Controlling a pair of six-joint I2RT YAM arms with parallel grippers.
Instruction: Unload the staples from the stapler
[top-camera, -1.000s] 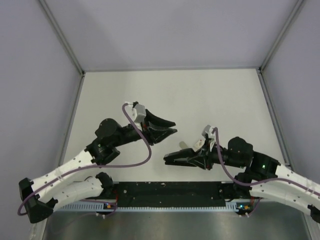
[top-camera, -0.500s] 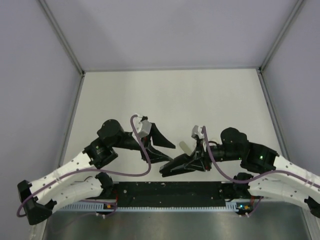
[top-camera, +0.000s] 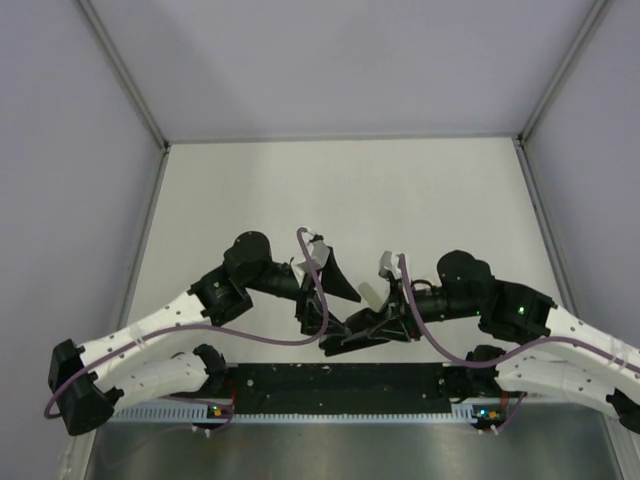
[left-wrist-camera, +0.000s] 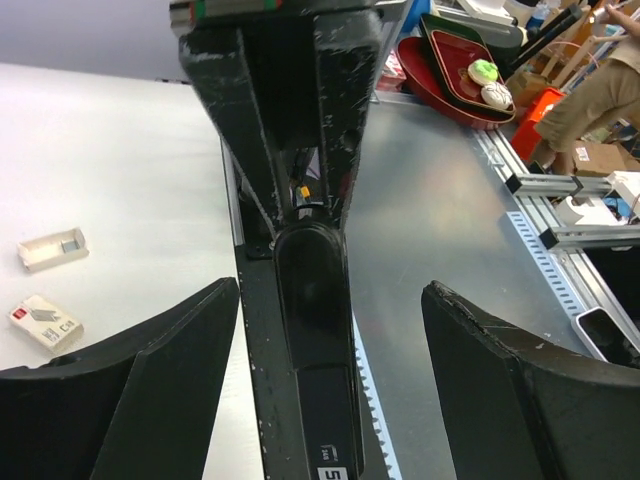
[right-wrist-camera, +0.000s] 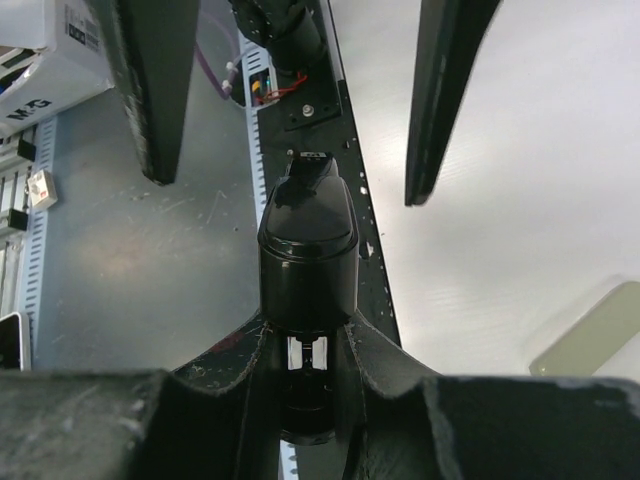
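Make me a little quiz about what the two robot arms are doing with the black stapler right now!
1. True or false: the right gripper is clamped on the stapler.
2. The left gripper has its jaws: A) shut on the stapler; B) open, with one finger on each side of the stapler; C) out of sight.
3. How many small white boxes lie on the table in the left wrist view?

Key: 1 true; 2 B; 3 two.
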